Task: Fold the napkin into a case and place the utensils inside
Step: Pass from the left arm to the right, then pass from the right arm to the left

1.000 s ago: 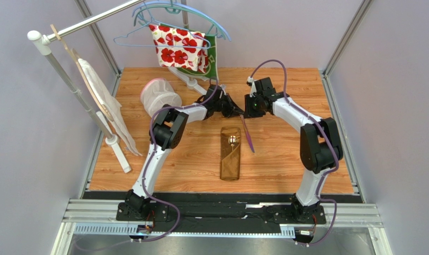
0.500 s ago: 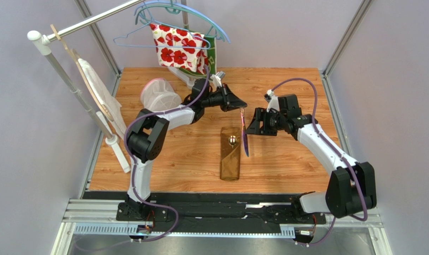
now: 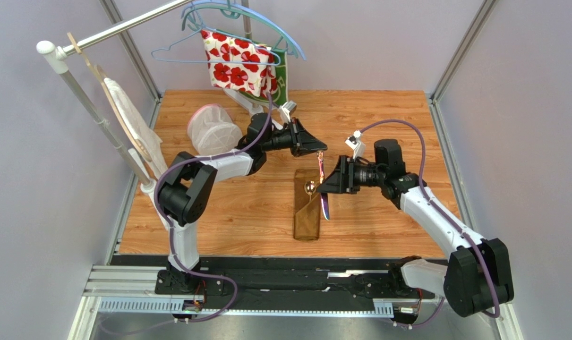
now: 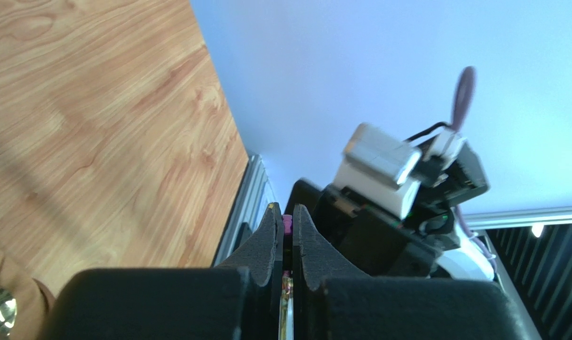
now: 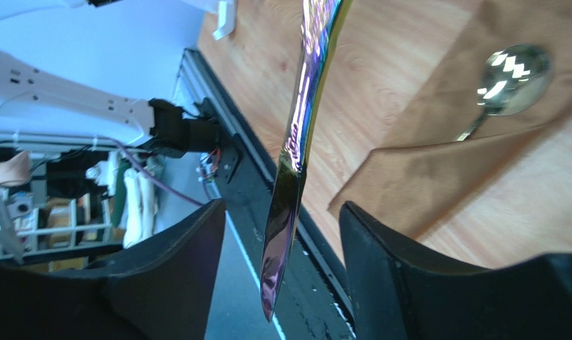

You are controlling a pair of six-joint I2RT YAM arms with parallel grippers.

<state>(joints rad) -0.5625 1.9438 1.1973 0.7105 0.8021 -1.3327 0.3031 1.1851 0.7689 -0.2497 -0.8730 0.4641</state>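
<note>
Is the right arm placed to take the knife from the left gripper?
Likely yes: the knife hangs from the shut left gripper, its blade inside the open right gripper, nothing blocking.

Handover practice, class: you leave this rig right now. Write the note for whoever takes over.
Left pincer: shut on the knife at its top end, blade hanging down near the case.
Right pincer: open, straddling the blade, not gripping.
Done: case folded; spoon handle tucked in, bowl showing.
Left: get the knife into the case.
</note>
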